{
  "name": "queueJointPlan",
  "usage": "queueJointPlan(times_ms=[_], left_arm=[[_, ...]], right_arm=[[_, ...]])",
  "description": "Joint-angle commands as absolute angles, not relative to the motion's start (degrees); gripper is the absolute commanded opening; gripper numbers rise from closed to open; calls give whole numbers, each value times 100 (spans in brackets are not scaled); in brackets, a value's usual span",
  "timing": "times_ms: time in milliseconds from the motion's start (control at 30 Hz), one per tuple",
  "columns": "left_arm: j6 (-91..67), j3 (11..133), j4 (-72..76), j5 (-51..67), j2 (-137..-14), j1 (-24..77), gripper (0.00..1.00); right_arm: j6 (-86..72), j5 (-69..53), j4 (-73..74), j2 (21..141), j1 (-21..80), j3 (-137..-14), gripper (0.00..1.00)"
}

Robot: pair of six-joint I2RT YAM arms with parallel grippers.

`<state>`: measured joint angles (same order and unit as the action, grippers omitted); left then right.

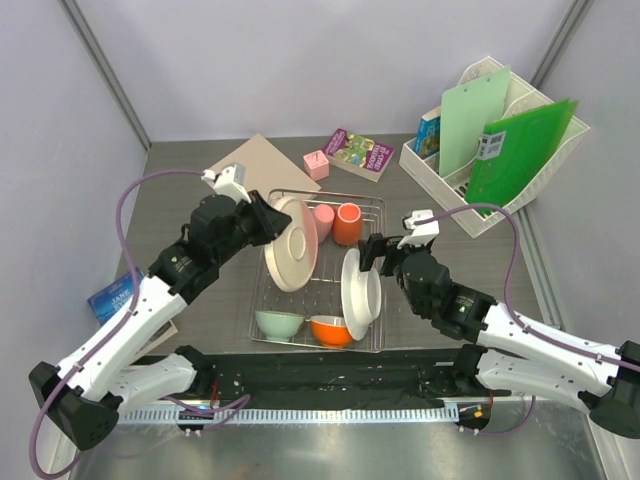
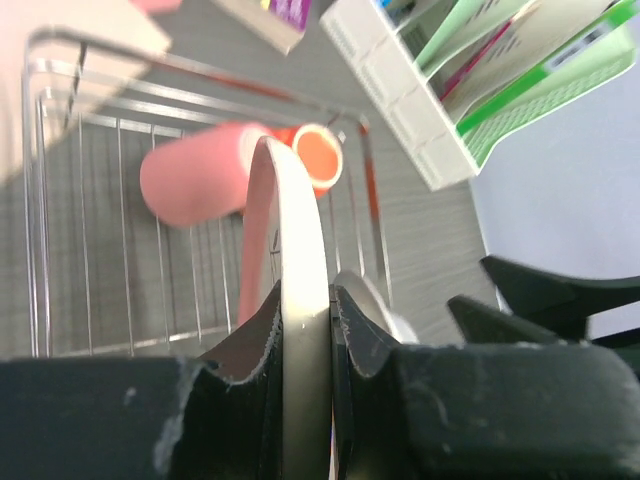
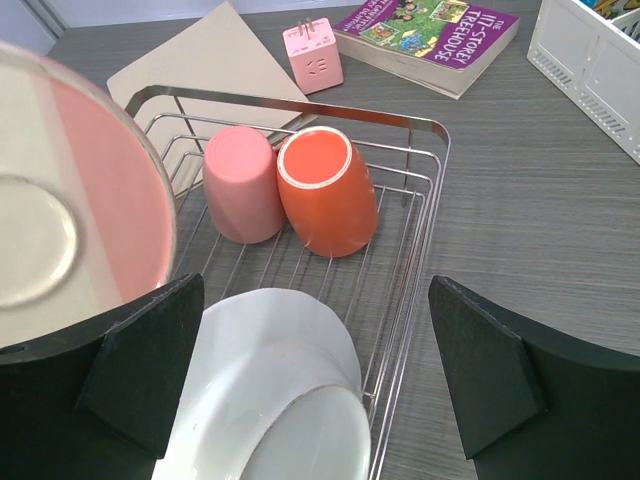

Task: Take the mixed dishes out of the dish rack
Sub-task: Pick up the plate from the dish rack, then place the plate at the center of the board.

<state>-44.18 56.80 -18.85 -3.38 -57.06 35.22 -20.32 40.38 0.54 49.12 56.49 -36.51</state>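
Lifted off the dish rack's floor, the pink-rimmed plate [image 1: 292, 245] has its upper rim pinched tight between the left gripper's [image 2: 305, 312] fingers, probably for taking it out. The right gripper [image 3: 315, 370], spread wide and empty, hovers with the white plate [image 3: 275, 400] just below it.

The rectangular silver wire dish rack [image 3: 300, 103] is bright, polished metal rod. The pink-rimmed cream round plate [image 1: 290, 245] and the plain white round plate [image 3: 280, 400] look smooth and glossy, as if glazed. The pink cup [image 3: 242, 185] and the orange cup [image 3: 330, 200] are smooth and matt. The grey table [image 3: 520, 200] is matt, with fine wood grain. The purple book [image 3: 430, 35] has a glossy paper cover. The left gripper [image 2: 305, 310] has matt black plastic fingers [image 2: 245, 350], rough at their edges
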Motion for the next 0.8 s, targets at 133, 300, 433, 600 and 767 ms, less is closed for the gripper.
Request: queueJointPlan(times_ms=[133, 300, 433, 600, 767], left_arm=[[-3727, 6977, -1704, -834, -5555, 3445, 0], [-2911, 7882, -2942, -2185, -5984, 3445, 0], [-2470, 8865, -4339, -4074, -6775, 3445, 0], [-2137, 9290, -5500, -6247, -8284, 3419, 0], [-2329, 9518, -5810, -6997, -9464, 3121, 0]], right_arm=[[-2118, 4184, -97, 4685, 5643, -3612, 100], [-2118, 4192, -97, 4597, 5634, -3595, 100], [-2101, 4192, -97, 4526, 5643, -3568, 100], [-2101, 4149, -167, 4474, 5643, -3516, 100], [-2118, 4140, -193, 4342, 5643, -3533, 100]])
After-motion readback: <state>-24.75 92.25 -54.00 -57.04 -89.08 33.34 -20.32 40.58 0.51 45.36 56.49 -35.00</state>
